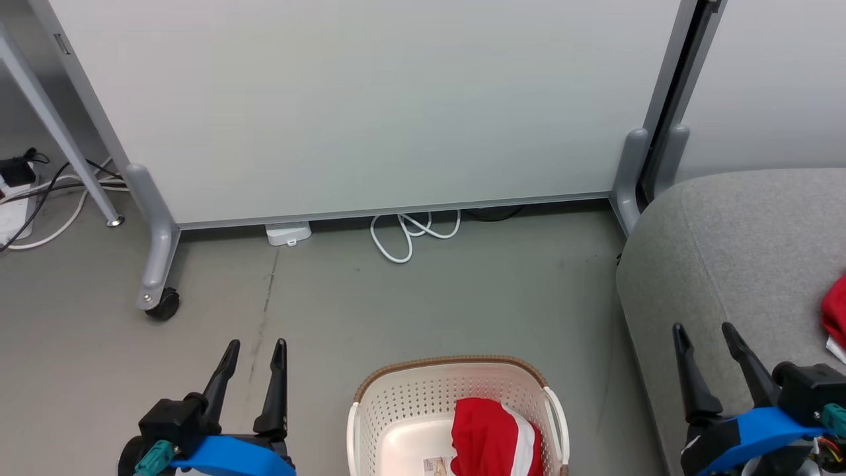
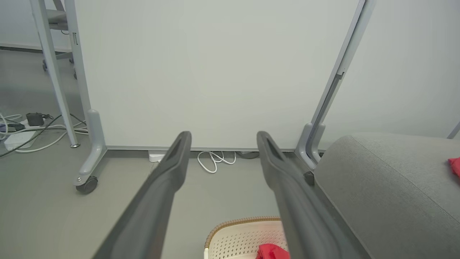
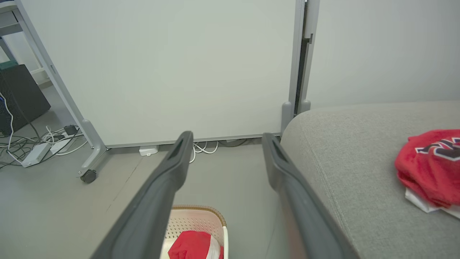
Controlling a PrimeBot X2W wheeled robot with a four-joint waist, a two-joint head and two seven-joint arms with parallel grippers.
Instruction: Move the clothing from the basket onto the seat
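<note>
A soft red garment with a white stripe (image 1: 486,439) lay bunched in the right half of the cream perforated plastic basket with a brown woven-look rim (image 1: 403,396). The basket stood on the floor near the large grey fabric sofa (image 1: 727,251). Another red garment, with black-and-white lettering (image 3: 427,169), lay already on the sofa cushion, so I judged the task to be half done.

The left gripper (image 1: 256,344) and the right gripper (image 1: 702,327) were on either side of the basket, both with fingers wide apart and holding nothing.

For the step in hand, the reach into the basket, the right gripper seemed the better choice, being on the sofa side. It should come down from above on the highest fold and close deep on the cloth, not on the basket wall. Then it should lift the garment well clear of the rim before swinging to the seat.
</note>
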